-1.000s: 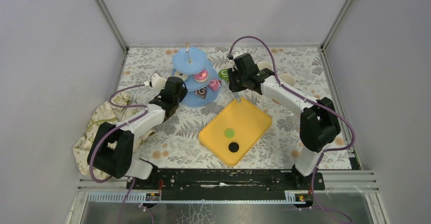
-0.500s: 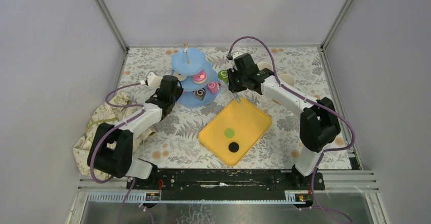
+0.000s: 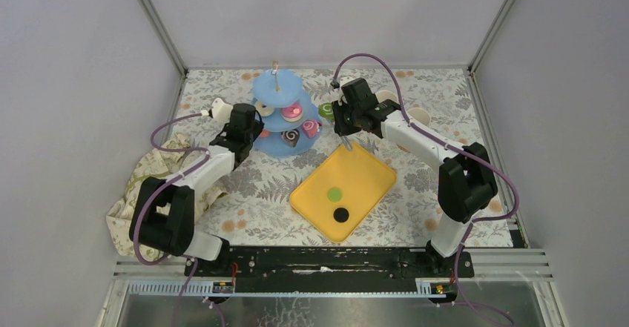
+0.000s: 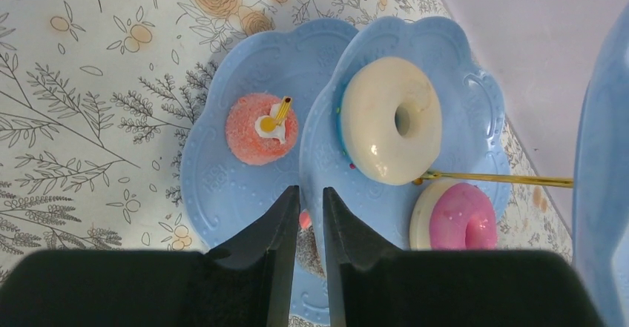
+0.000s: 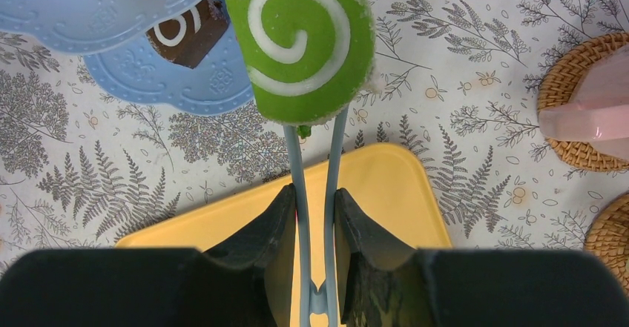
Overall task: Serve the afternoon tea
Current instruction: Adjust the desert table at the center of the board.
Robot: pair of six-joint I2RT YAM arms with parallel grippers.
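- My right tool point(image 5: 315, 193) is closed on the arms of the blue tongs point(image 5: 315, 156), and the tongs grip the green swirl roll point(image 5: 300, 45). I see them meet only its near edge, and how far the tips reach is hidden. If my squeeze slackens or I jolt, I judge the roll could twist out and drop onto the bench point(image 3: 252, 208).
- The roll hangs in the air just beside the right side of the light-blue stand point(image 3: 264, 90). If I come in too low I could catch a tier rim and rock the stand, which looks light.
- A brown slice point(image 5: 185, 34) sits on the tier closest to the roll, so a careless set-down might shove it off.
- My left tool point(image 4: 305, 207) is all but closed and holds nothing. It hovers over the stand's left side, near the white doughnut point(image 4: 382, 130) and pink doughnut point(image 4: 452, 219). With both arms crowding the stand, they could bump each other.
- The pink mug point(image 5: 593, 112) stands to the right of the tongs, and a wide swing could clip it.
- The roll is a bright green disc with a white spiral and a sugary-looking rim. It looks soft, so it may squash or slide.
- The stand is near the bench's far edge, left of the middle. A green dot point(image 3: 334, 193) and a black dot mark the yellow tray point(image 3: 367, 171), nearer the near edge.
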